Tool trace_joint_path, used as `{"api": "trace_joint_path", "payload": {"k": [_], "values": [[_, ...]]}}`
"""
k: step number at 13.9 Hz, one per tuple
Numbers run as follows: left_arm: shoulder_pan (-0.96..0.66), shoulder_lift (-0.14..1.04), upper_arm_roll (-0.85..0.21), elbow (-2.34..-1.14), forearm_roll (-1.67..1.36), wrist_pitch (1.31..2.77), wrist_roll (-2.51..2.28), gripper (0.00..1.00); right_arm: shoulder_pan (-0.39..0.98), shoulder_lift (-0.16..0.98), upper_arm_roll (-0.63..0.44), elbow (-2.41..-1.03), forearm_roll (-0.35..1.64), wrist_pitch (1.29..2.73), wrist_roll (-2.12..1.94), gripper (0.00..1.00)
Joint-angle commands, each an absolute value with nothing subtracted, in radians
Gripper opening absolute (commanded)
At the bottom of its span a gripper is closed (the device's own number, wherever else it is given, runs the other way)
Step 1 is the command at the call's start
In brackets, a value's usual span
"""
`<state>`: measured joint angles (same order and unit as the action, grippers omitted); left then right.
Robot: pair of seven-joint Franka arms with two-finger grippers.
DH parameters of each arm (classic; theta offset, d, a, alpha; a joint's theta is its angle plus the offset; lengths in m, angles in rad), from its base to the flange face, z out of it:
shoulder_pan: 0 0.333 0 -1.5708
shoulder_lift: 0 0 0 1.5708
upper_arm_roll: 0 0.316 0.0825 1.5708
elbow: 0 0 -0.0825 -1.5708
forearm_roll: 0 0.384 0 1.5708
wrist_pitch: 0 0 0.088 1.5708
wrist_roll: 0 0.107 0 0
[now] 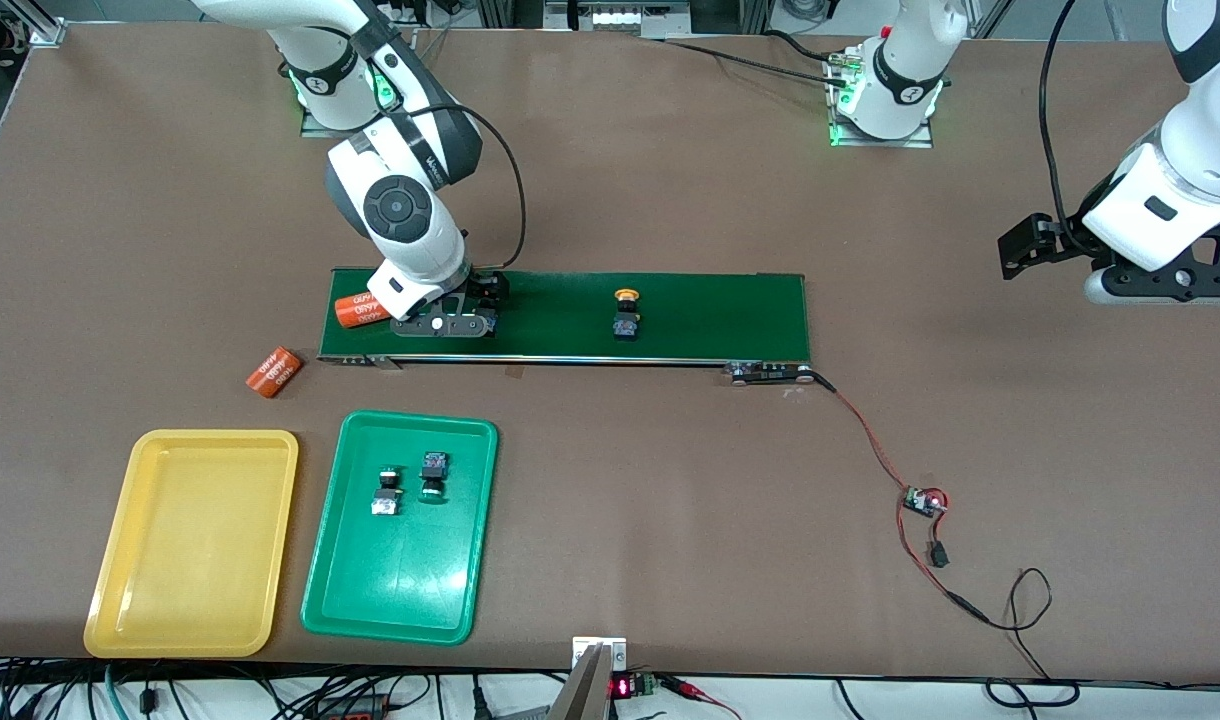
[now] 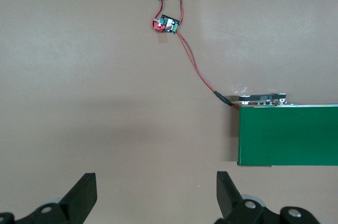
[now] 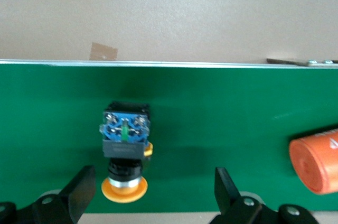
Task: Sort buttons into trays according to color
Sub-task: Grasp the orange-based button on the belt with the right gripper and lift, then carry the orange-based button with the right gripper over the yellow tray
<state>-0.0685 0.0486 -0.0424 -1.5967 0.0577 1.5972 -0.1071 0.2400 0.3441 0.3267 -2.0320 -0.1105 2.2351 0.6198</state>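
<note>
Nearest me: yellow tray [image 1: 192, 542], bare; green tray [image 1: 402, 527] holding two green buttons [image 1: 410, 478]. My right gripper [image 1: 482, 303] hangs wide over a yellow button [image 3: 124, 152] on the belt [image 1: 710, 315]. My left gripper [image 2: 156, 195] waits, wide, off the belt's end.

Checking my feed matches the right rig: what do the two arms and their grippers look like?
Both arms are glossy white with dark grey joint caps; green lights glow at their bases. The right arm carries a looping black cable and small white lettering near the wrist. The left arm also trails a black cable. The right gripper and left gripper have matte black, wedge-shaped fingers.
</note>
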Motion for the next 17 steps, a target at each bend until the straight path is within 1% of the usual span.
{"api": "trace_joint_path", "payload": {"k": [1,4,5,7,9,10,11,12,14,17], "values": [[-0.057,0.028,-0.054,-1.614,0.071,1.594,-0.112,1.0,0.23,0.38,0.331,-2.039,-0.135,2.305,0.627,1.0],[-0.057,0.028,-0.055,-1.612,0.072,1.595,-0.112,1.0,0.222,0.403,0.327,-2.039,-0.146,2.352,0.615,0.99],[-0.057,0.028,-0.055,-1.612,0.072,1.595,-0.112,1.0,0.209,0.405,0.327,-2.039,-0.147,2.35,0.598,0.92],[-0.057,0.028,-0.054,-1.612,0.071,1.595,-0.112,1.0,0.201,0.407,0.327,-2.039,-0.147,2.344,0.554,0.71],[-0.057,0.028,-0.055,-1.612,0.072,1.592,-0.112,1.0,0.193,0.405,0.327,-2.039,-0.147,2.339,0.546,0.31],[-0.057,0.028,-0.055,-1.612,0.071,1.592,-0.112,1.0,0.187,0.405,0.327,-2.037,-0.146,2.339,0.545,0.2],[-0.057,0.028,-0.055,-1.612,0.071,1.592,-0.112,1.0,0.186,0.402,0.327,-2.031,-0.146,2.338,0.54,0.1],[-0.057,0.028,-0.055,-1.612,0.071,1.591,-0.112,1.0,0.18,0.393,0.325,-2.028,-0.144,2.333,0.54,0.09],[-0.058,0.028,-0.055,-1.612,0.071,1.589,-0.112,1.0,0.161,0.374,0.325,-1.987,-0.14,2.277,0.535,0.08],[-0.06,0.028,-0.057,-1.612,0.071,1.589,-0.112,1.0,0.124,0.364,0.316,-1.847,-0.137,2.152,0.47,0.08]]}}
